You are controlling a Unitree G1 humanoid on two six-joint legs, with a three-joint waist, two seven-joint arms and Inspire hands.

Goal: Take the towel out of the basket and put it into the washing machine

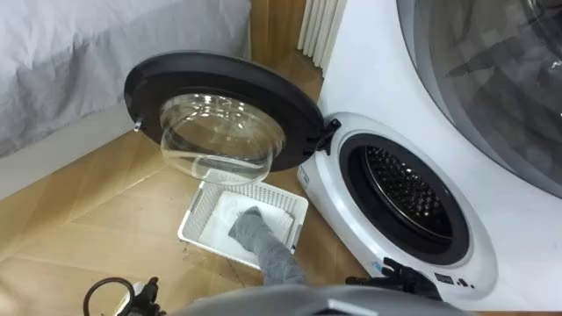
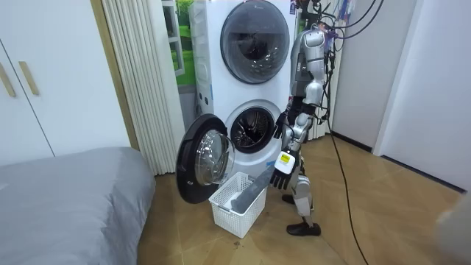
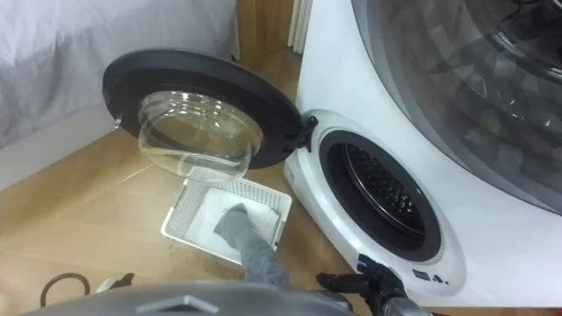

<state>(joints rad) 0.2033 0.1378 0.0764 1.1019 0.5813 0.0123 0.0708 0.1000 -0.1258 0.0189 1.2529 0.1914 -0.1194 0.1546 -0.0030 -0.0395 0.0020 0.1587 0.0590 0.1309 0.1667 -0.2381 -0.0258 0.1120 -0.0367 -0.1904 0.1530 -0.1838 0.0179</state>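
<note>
1. Long grey towel (image 1: 263, 241): the lower end lies in the basket and the rest is drawn up in a strip toward me. It is not yet in the machine.

2. White slotted plastic basket (image 1: 195, 221): it sits on the wooden plank floor (image 1: 105, 211), under the open door and near the machine's mouth. I judge it was put there to keep the carry short.

3. White front-loading washing machine (image 1: 492, 250): it is on my right, the lower of a stack. What I can see of its perforated steel drum (image 1: 404, 189) looks empty.

4. Round dark-rimmed door with a glass bowl (image 1: 219, 132): it is swung wide on its hinge, so the mouth is unobstructed.

5. My right hand (image 2: 282, 177): it is low, between basket and machine. It is open and not on the towel's top end.

6. My left hand (image 1: 145, 291): I take it to be the dark form at the eye view's lower left edge. It is open.

7. Step in hand, as I judge it: the reach for the towel. The next move calls for a grasp of the towel, and the trailing tail may catch the basket rim.
</note>
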